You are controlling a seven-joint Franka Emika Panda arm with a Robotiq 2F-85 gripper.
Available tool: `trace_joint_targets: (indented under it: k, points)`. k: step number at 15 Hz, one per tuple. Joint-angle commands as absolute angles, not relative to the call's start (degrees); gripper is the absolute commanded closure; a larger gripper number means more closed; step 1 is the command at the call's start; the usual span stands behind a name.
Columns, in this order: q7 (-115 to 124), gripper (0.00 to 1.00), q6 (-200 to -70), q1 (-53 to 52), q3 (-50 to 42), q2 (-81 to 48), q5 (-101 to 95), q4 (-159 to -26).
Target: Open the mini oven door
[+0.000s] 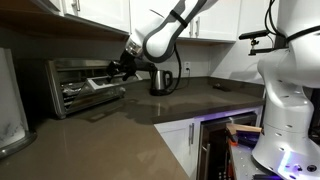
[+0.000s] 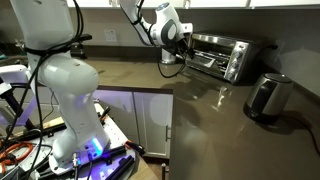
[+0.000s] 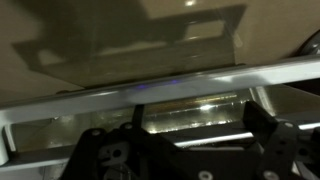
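Sitting at the back of the surface [image 1: 130,130], the oven [image 1: 68,72] has its door [image 1: 100,88] seemingly tilted partway down; the jaws hover at its handle [image 3: 190,82], placed to pull it lower, and wide open.

Colour record: kitchen counter station.
The mini oven [image 1: 70,68] is silver-grey with a dark interior. In an exterior view its knob panel, at 3 o'clock of the mini oven door [image 2: 205,60], is also silver. In the wrist view the door shows a pale silver frame around brownish, reflective glass. Gripper [image 1: 120,70] black; arm [image 2: 60,75] white with grey joints. Kettle [image 2: 268,96] steel with black trim. Countertop [image 1: 150,125] plain grey-brown, no pattern. Cabinets [image 1: 205,18] white. Violet glow [image 2: 95,150] at the arm's base.
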State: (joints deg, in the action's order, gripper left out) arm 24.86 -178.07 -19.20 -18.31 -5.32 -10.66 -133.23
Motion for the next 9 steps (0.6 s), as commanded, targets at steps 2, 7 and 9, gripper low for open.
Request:
trace_joint_targets:
  k: [2,7,9]
  points:
    - [27.7,0.00,-175.7,-20.2,-19.2,-2.4,-11.7,-135.5]
    - [32.6,0.00,-175.1,-22.0,-22.5,-2.5,-17.8,-134.6]
    - [37.0,0.00,-175.0,-23.6,-24.8,-2.6,-23.0,-133.8]
